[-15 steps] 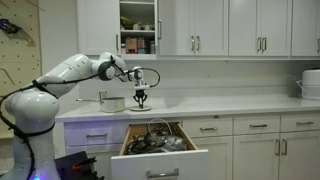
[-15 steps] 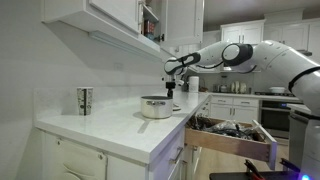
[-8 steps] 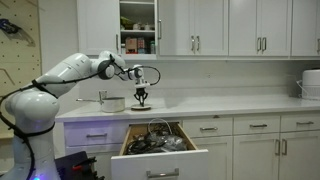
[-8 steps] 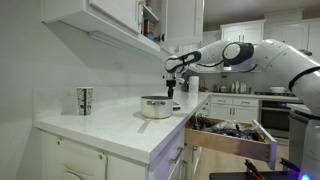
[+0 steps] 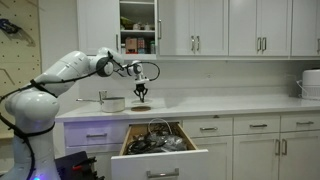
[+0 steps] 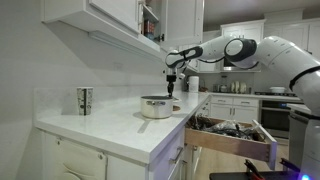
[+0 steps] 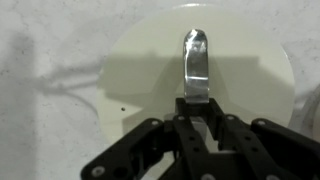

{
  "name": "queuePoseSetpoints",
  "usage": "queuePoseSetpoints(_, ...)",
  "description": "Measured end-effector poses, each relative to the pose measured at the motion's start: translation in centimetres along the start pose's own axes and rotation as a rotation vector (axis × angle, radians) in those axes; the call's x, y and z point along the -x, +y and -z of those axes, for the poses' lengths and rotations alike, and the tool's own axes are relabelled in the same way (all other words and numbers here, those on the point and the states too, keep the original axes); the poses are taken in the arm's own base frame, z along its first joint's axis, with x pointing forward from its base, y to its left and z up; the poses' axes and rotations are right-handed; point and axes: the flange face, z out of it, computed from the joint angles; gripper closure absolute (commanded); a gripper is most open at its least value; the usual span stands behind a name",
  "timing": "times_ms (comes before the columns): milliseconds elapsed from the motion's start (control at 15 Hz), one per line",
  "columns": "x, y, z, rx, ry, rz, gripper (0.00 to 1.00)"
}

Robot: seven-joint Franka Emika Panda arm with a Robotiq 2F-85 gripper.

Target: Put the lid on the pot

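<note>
My gripper (image 5: 142, 91) is shut on the upright metal handle of the lid (image 7: 150, 70), a pale round disc that fills the wrist view. It holds the lid in the air above the counter, as an exterior view also shows (image 6: 173, 88). The pot (image 5: 114, 103), a small silvery saucepan with a thin handle sticking out sideways, stands on the counter beside and below the gripper. It also shows in an exterior view (image 6: 156, 106). The pot is open.
A flat brown disc (image 5: 141, 107) lies on the counter under the gripper. A drawer (image 5: 158, 146) full of utensils stands open below. An upper cabinet (image 5: 138, 28) is open. A patterned cup (image 6: 84, 100) and a white appliance (image 5: 311, 84) stand on the counter.
The gripper has risen from the brown disc with the lid in it. The disc now shows bare on the counter.
</note>
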Motion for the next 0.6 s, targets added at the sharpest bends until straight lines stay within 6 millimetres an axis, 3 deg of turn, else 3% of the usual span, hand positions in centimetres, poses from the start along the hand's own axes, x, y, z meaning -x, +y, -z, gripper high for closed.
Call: queuePoseSetpoints(600, -0.2, -0.3, 3.1, 0.042, 0.021, 0.010, 0.94)
